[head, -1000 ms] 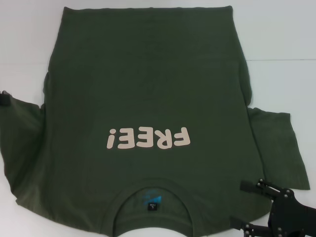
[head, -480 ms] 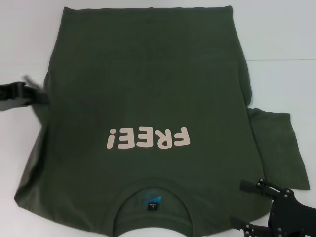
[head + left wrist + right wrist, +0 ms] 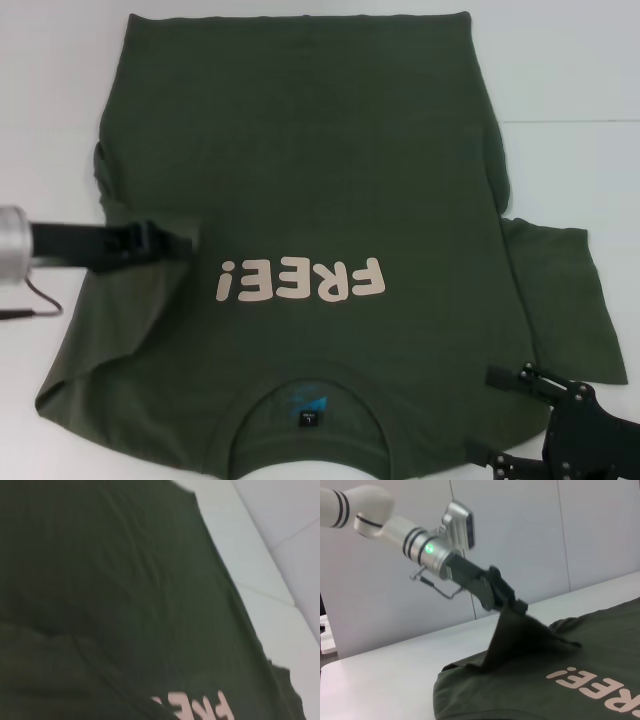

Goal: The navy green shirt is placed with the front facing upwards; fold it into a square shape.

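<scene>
White surface (image 3: 580, 70): carries all. Large dark olive-green cotton T-shirt (image 3: 300, 150): spread front up, pink "FREE!" lettering (image 3: 300, 280) showing, collar toward robot, ready for folding inward. Left sleeve (image 3: 520, 635): lifted in a tent over the chest, beginning the side fold. Left gripper (image 3: 175, 241): fingers clamped on that sleeve. Right gripper (image 3: 500, 418): fingers apart at the near right shoulder, idle.

A white table (image 3: 570, 80) stands before a pale panelled wall (image 3: 520, 545)

Lab: bare white table (image 3: 560, 80), plain walls (image 3: 520, 545)
</scene>
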